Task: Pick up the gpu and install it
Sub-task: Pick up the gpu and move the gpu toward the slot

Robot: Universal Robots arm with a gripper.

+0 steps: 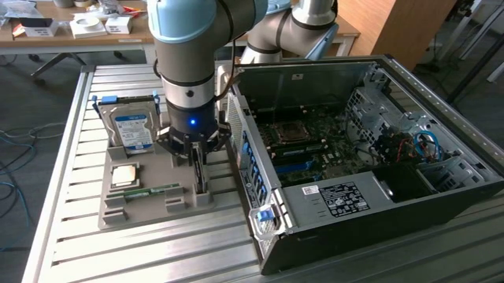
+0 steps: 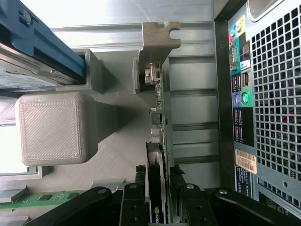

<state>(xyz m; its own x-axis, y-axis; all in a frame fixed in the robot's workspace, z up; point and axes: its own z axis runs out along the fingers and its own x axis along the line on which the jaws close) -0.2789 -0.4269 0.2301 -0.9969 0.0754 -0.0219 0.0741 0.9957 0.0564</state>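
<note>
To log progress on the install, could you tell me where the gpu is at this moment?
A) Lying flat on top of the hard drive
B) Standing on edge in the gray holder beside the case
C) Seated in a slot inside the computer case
B: the gpu stands on edge in the gray holder, outside the computer case, with the gripper closed on it from above.
</note>
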